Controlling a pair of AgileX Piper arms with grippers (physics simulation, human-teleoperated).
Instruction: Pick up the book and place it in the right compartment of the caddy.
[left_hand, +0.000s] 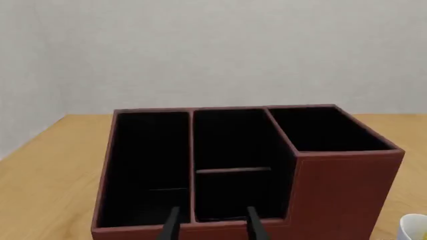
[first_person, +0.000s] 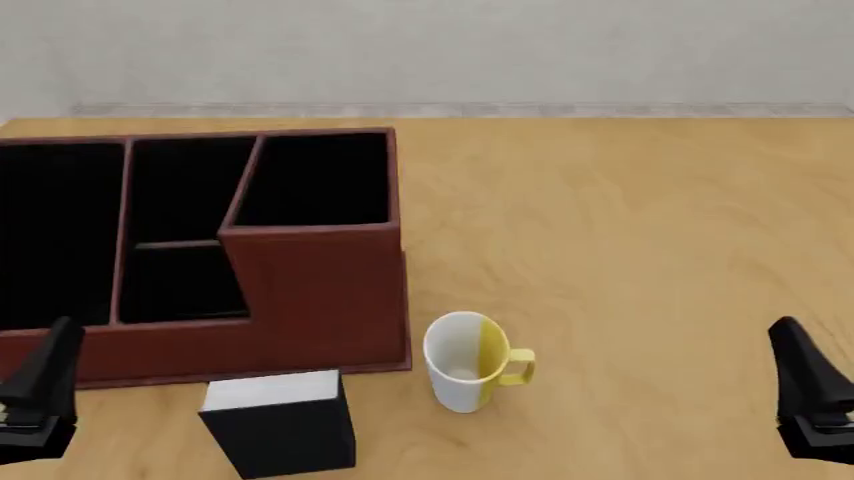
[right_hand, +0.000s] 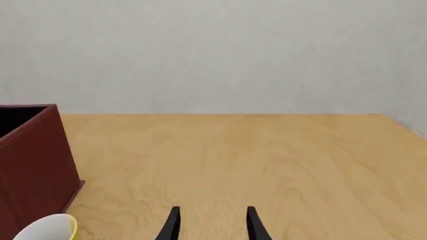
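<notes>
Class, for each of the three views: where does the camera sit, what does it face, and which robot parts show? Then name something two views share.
Front: above and behind the arms, facing caddy, book, mug; both pincers at the bottom corners.
Left wrist: faces the caddy; left pincer fingertips show.
Right wrist: faces bare table; right pincer fingertips show.
Shared: all three show caddy and mug.

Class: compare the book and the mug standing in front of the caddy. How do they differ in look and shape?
The book is a black rectangular block with a white page edge on top; the mug is round, white and yellow, with a handle. The book looks bulkier than the mug. Both stand upright on the table, near the caddy, untouched by either gripper.
</notes>
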